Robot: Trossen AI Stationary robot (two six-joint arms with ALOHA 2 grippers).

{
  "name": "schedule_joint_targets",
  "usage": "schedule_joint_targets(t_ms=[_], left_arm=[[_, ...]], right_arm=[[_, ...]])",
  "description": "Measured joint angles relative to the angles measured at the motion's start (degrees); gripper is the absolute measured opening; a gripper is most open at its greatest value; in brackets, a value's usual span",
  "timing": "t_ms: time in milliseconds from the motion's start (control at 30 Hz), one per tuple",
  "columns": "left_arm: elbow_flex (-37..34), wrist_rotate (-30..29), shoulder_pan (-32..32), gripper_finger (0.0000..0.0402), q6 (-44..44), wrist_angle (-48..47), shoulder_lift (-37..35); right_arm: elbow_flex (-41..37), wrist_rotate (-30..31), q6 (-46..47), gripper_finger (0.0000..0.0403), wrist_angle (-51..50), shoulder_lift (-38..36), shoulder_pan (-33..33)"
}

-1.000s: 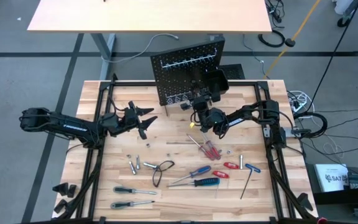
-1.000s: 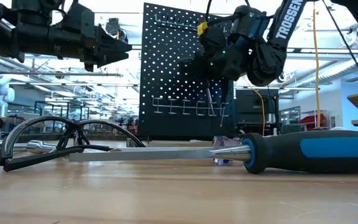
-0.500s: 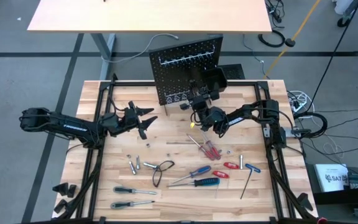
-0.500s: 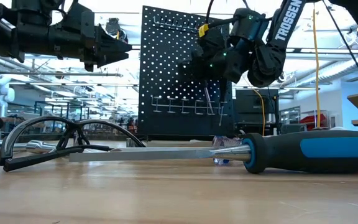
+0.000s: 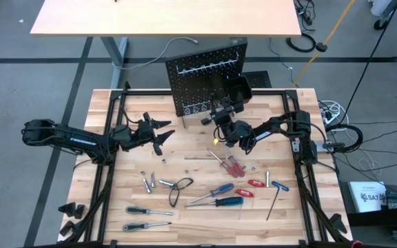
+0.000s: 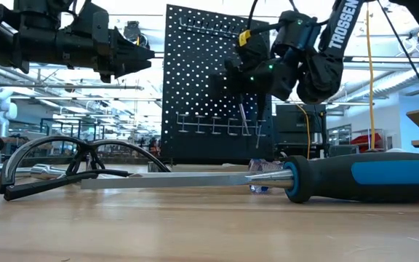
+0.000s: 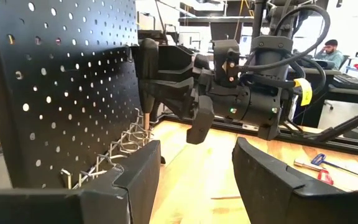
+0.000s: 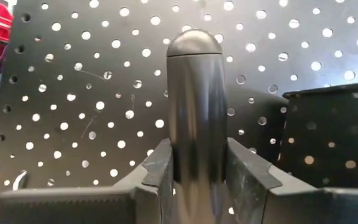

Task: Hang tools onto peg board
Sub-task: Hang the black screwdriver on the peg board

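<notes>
Black screwdriver handle point(image 8: 196, 106) stands clamped in the right hand point(image 8: 194, 168), facing the peg board point(image 8: 92, 81).

peg board point(image 6: 209, 80): black, dotted holes | screwdriver handle point(image 6: 369, 177): black-blue | tabletop point(image 5: 198, 207): tan wood

The right arm is reaching in from the table's right side toward its far middle, elbow bent, its right gripper point(image 5: 220, 118) pointing at the back — fingers point(image 8: 247, 177) clamping a dark rounded handle between them. The left arm is stretching in high from the left edge, its left gripper point(image 5: 162, 131) hanging above the table's left half, jaws spread wide — nothing between them.
</notes>
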Motion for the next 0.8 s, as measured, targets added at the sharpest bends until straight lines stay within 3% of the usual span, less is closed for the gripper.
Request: schedule_joint_targets(t_ms=[400,633,800], left_arm=[[0.00,0.43,0.00,0.0200,0.04,0.02,0.00],[0.00,0.46,-0.02,0.0200,0.02,0.02,0.00],[0.00,0.52,0.00,0.0200,0.02,0.02,0.00]], right_arm=[[-0.14,-2.08,-2.35,0.0101,-0.25,0.15,0.01],[-0.40,-3.48,-1.12,0.0216,-2.63,0.75,0.41],[-0.28,-3.41,-0.16,0.0256,-2.60,0.50,0.21]])
